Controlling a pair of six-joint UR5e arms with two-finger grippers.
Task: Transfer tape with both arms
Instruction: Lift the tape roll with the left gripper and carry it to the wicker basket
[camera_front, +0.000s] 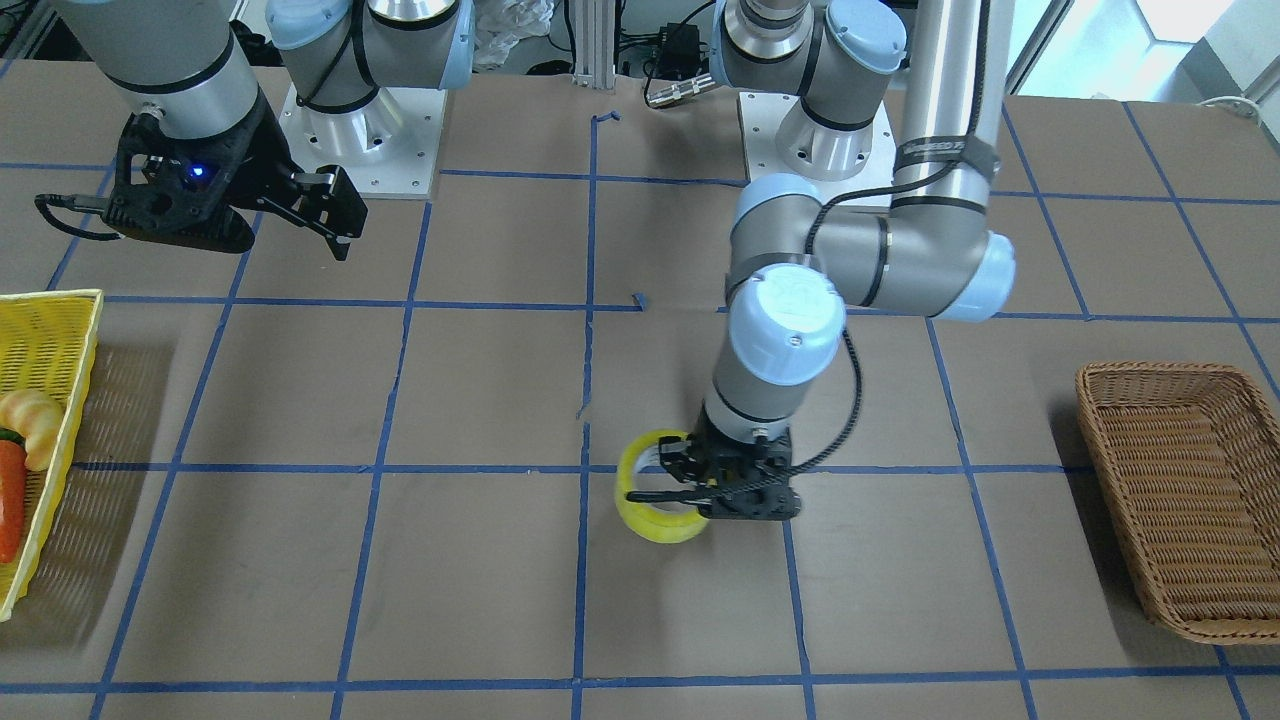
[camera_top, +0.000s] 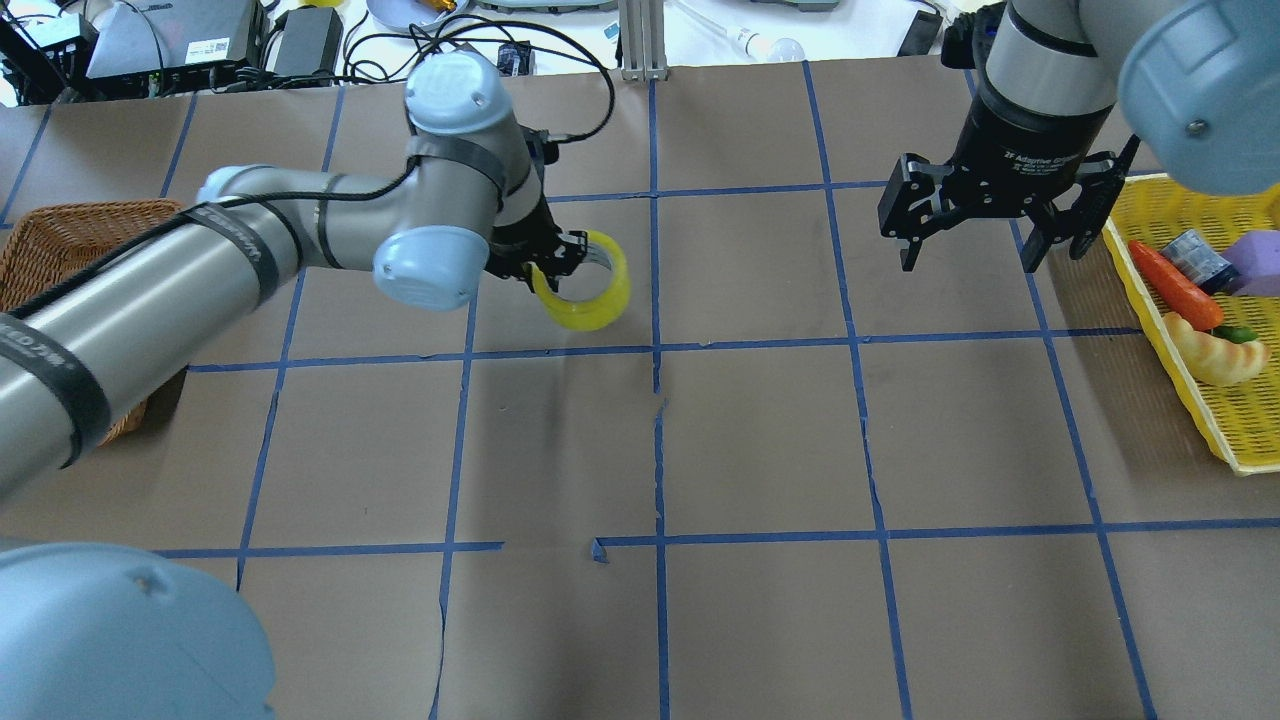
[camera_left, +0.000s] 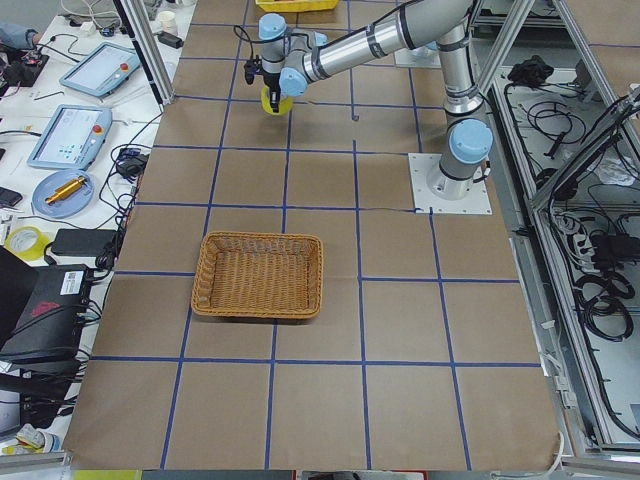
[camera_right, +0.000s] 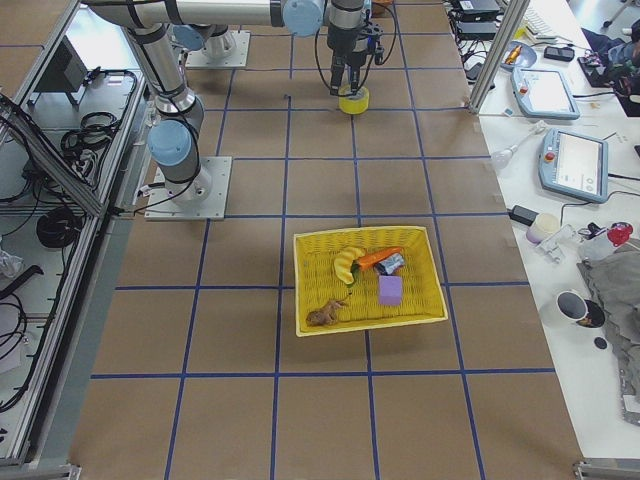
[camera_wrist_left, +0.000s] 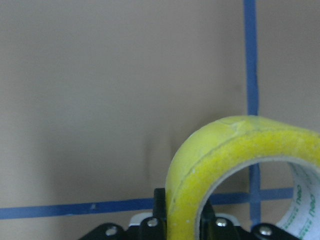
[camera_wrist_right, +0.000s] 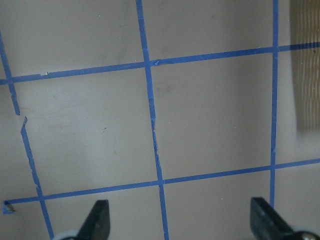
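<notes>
My left gripper (camera_top: 548, 268) is shut on the wall of the tape (camera_top: 592, 297), a bright yellow roll with a pale core. One finger is inside the ring and one outside. It holds the roll roughly flat, low over the brown table near the middle grid line. In the front-facing view the left gripper (camera_front: 690, 492) points down with the tape (camera_front: 652, 517) at its tip. The left wrist view shows the tape (camera_wrist_left: 235, 150) close up. My right gripper (camera_top: 975, 250) is open and empty, hanging well to the right of the tape; its fingertips (camera_wrist_right: 100, 216) stand wide apart.
A yellow basket (camera_top: 1170, 350) with toy foods stands on the robot's right, beside the right gripper. A brown wicker basket (camera_top: 90, 205) stands on the robot's left, partly under the left arm. Blue tape lines grid the brown table.
</notes>
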